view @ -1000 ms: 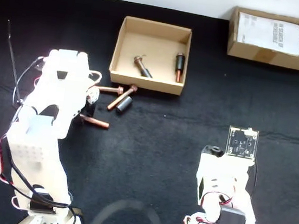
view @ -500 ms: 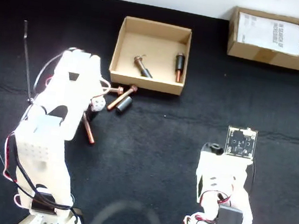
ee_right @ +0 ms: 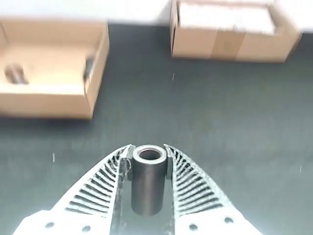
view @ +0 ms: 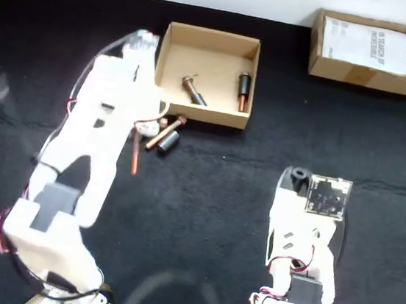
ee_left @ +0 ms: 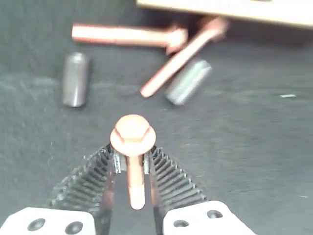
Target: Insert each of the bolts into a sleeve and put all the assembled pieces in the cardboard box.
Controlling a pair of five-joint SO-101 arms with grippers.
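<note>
Swinging up off the table (view: 205,197), the copper bolt (ee_left: 132,136) is carried clamped in the left gripper (ee_left: 132,157); the sleeve (ee_right: 148,188) is pinched by the right gripper (ee_right: 148,152), so insertion is due.

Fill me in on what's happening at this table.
Two arms are pairing bolts with sleeves. The left tool is shut on a copper bolt. The right tool is shut on a dark sleeve. The two are not yet joined. Two assembled pieces lie in the cardboard box. Two loose bolts and two loose sleeves lie outside it, near its front wall.
</note>
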